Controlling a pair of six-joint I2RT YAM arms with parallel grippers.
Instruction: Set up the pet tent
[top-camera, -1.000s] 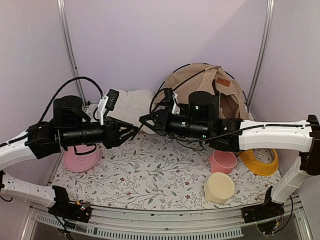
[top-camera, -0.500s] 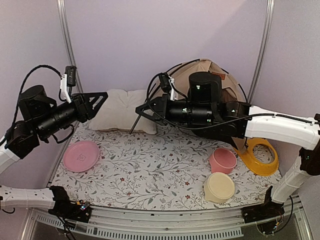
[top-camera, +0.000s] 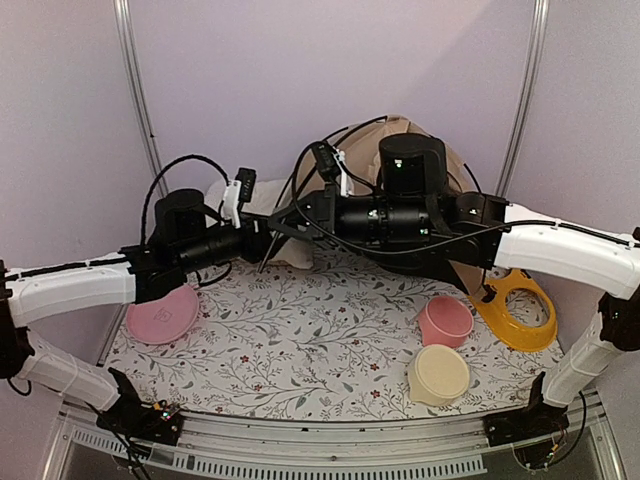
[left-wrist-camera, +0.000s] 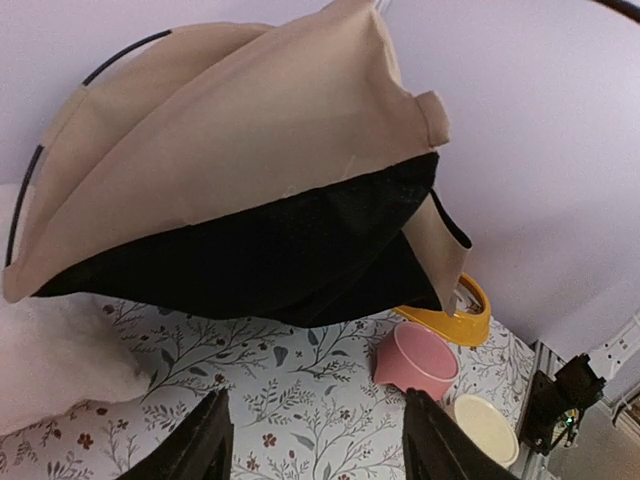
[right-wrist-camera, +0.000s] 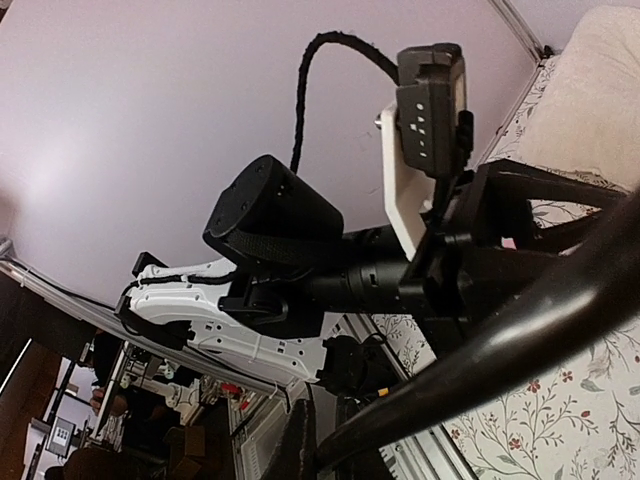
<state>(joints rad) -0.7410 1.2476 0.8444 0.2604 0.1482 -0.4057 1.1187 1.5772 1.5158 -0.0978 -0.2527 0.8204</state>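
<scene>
The tan fabric pet tent (left-wrist-camera: 250, 140) hangs over the rear of the white floral-print mat (left-wrist-camera: 200, 355), ahead of and above the spread, empty left gripper (left-wrist-camera: 315, 400), its length lying across that view. The nearer right gripper (top-camera: 284, 225) is clamped on its thin black pole (top-camera: 267, 254).

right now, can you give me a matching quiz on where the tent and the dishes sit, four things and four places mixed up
Things:
1. pet tent
2. pink plate
3. cream bowl
4. yellow ring dish

Places:
a. nearest the front edge, on the right side
b. at the back, by the wall
c. left side of the floral mat
d. far right, just beyond the pink bowl

Pairs: 1-b, 2-c, 3-a, 4-d
</scene>
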